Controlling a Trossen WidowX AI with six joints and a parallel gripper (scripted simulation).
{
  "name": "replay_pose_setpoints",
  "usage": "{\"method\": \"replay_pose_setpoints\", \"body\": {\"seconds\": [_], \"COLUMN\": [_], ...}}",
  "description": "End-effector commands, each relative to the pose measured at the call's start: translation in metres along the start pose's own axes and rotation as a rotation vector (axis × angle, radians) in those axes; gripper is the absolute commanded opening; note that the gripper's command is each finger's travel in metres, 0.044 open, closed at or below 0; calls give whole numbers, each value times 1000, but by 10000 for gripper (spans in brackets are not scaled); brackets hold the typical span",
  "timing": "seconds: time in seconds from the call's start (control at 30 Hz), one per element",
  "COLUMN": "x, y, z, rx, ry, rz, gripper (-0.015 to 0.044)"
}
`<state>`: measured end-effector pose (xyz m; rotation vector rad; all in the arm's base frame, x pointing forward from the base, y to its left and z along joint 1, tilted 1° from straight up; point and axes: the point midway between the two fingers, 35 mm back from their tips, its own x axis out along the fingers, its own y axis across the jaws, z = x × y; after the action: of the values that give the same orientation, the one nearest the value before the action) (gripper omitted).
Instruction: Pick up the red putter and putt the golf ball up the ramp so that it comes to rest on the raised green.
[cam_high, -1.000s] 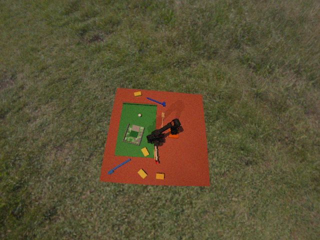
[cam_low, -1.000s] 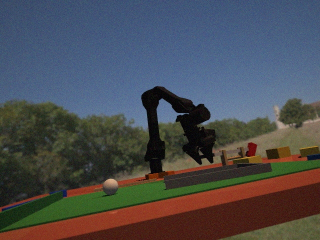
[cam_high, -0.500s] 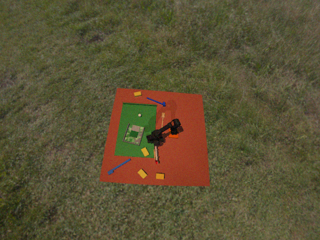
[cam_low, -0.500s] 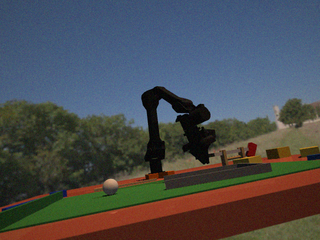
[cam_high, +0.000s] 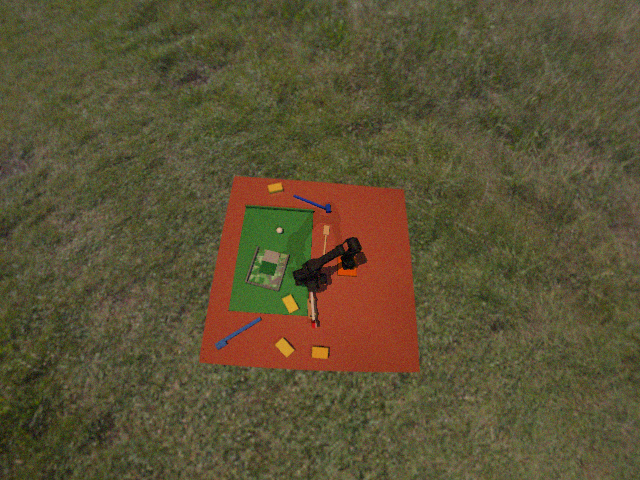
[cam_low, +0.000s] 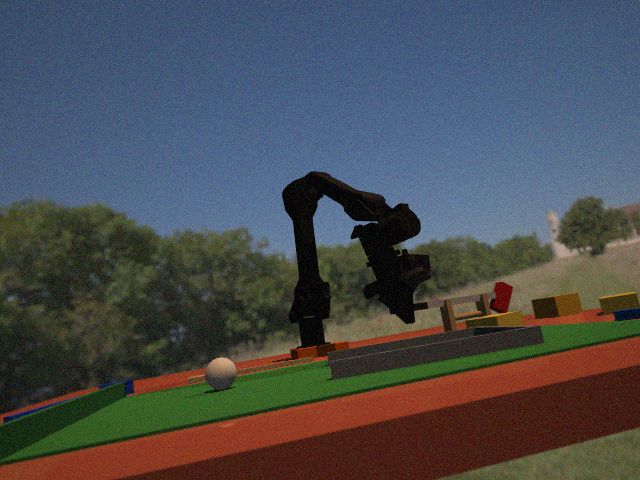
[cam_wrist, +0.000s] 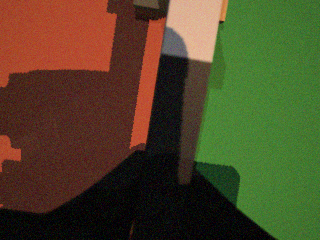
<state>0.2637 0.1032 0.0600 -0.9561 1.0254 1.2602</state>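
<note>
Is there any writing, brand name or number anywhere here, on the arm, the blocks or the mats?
None can be read. The black arm, the yellow blocks, the golf ball and the red putter show plain surfaces only.
</note>
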Motion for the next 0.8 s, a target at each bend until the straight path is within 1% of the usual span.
{"method": "replay_pose_setpoints", "body": {"seconds": [0.0,0.4,0.53,0.57,0.77], "x": [-21,-83,-87,-80,-89], "y": [-5,-1,0,-2,-16], "z": [8,23,23,20,-5], "rx": [-6,-6,-6,5,150], "ry": [-10,-10,-10,-3,16], "rz": [-16,-15,-15,-16,-41], "gripper": [0,0,0,0,0]}}
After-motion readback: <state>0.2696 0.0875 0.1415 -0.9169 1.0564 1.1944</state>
